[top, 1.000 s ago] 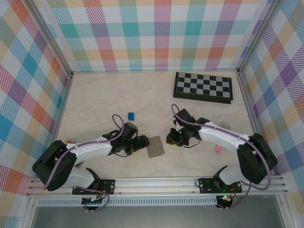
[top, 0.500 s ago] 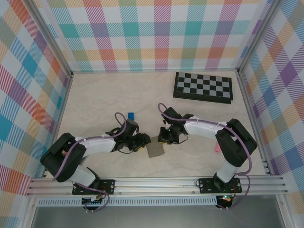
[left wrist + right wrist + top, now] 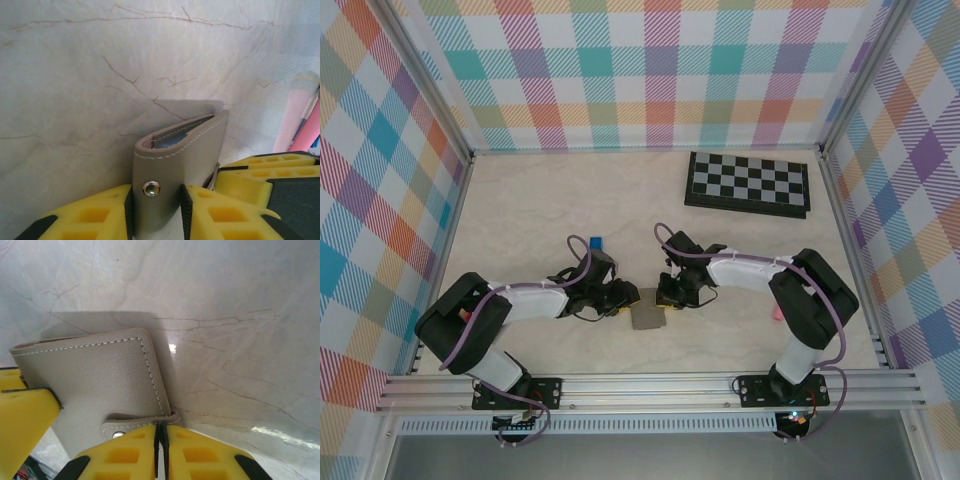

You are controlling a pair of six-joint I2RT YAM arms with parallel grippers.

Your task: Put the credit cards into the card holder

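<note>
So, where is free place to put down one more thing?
Widest bare patch: the far left of the table, bordered by the back wall, the chessboard and the blue block. A narrow strip lies between the card holder and the front rail. Crowded: the middle, where the left hand and the right hand meet at the card holder.

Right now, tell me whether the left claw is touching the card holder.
Touching. Left wrist view: the left claw is closing on the card holder, yellow pads at both sides.
</note>
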